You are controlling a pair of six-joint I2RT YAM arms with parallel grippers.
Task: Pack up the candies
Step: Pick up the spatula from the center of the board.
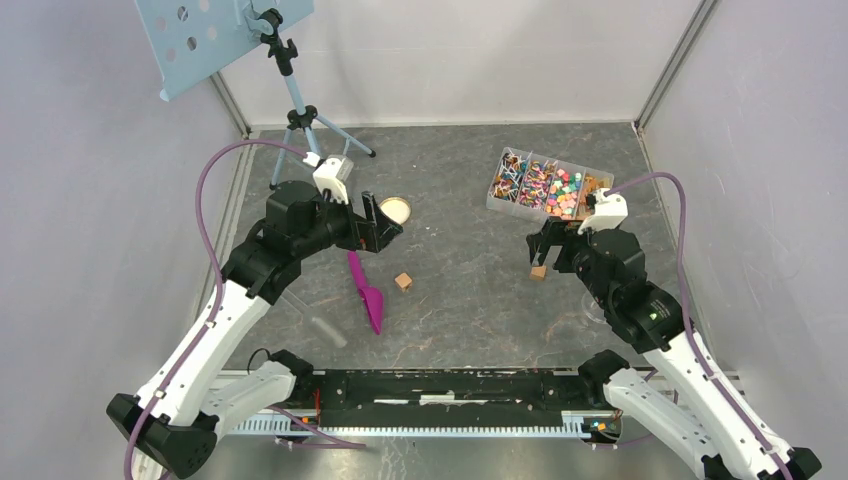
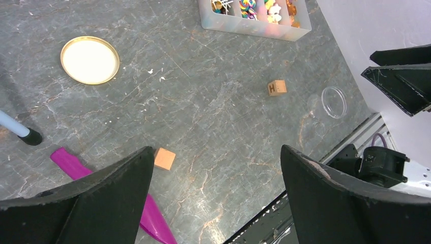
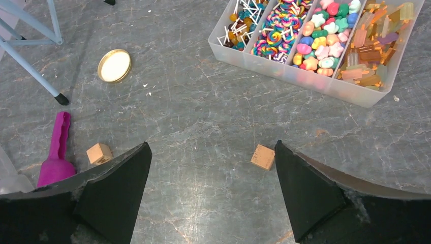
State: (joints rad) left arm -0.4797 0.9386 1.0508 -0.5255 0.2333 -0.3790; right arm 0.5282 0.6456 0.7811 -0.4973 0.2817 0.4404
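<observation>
The candies [image 3: 315,35] are many small coloured sweets sorted in a clear divided box [image 3: 284,71] at the back right of the table. They also show in the top view [image 1: 545,185] and at the top edge of the left wrist view [image 2: 254,7]. A magenta scoop [image 1: 367,295] lies mid-table, also in the wrist views [image 2: 71,165] [image 3: 57,152]. My left gripper [image 1: 385,228] [image 2: 217,150] is open and empty above the scoop's far end. My right gripper [image 1: 540,245] [image 3: 212,144] is open and empty just in front of the box.
Two wooden cubes [image 1: 403,282] [image 1: 538,271] lie on the table. A gold lid [image 1: 396,210] lies beside the left gripper. A clear round container [image 2: 334,101] stands near the front rail on the right. A translucent object [image 1: 325,330] lies left of the scoop. A tripod [image 1: 300,115] stands back left.
</observation>
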